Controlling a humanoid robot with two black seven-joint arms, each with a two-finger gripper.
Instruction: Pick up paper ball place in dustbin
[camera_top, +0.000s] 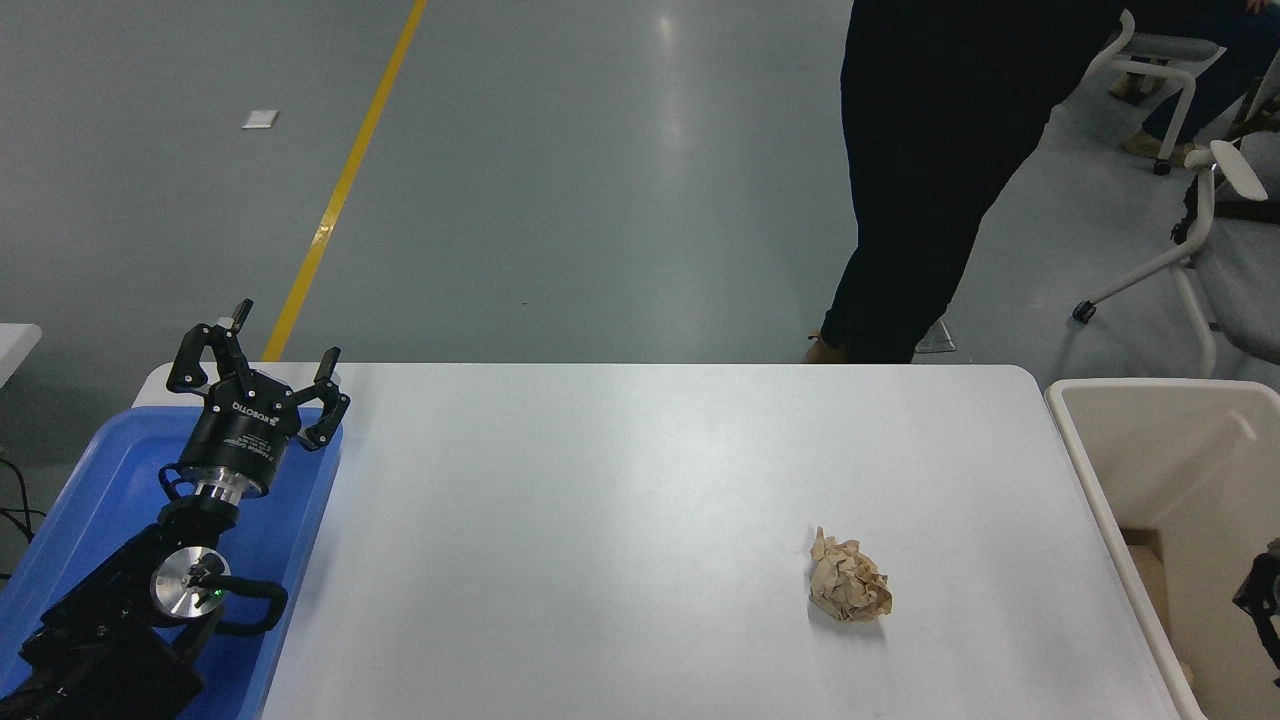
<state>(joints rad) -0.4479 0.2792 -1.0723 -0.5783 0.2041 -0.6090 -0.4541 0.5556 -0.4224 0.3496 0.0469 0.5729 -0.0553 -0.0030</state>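
Paper ball (849, 579) sits on the white table (600, 520), lower right of centre in the frame, crumpled tan kraft paper, resting free with nothing touching it. Dustbin (1100, 500) is at the right edge of the frame, cream-white, rounded rim, deep walls, standing just beside the table's right edge; something tan-brown shows low inside it, too little visible to identify. Ball and bin are near each other but apart, bare tabletop between them. Left gripper (277, 345) is at lower left, above a shallow blue tray (90, 500) at the table's left end, arm coming up from the bottom left corner; its fingers are spread wide, holding nothing. Right gripper (1262, 600): only a sliver of black hardware at the right edge, over the bin's interior; can't tell whether its fingers are spread or together. A person in dark trousers (920, 150) stands at the far side of the table, upper right of the frame. White office chairs (1200, 230) are further right. A yellow floor line (345, 180) runs diagonally at upper left on the grey floor.
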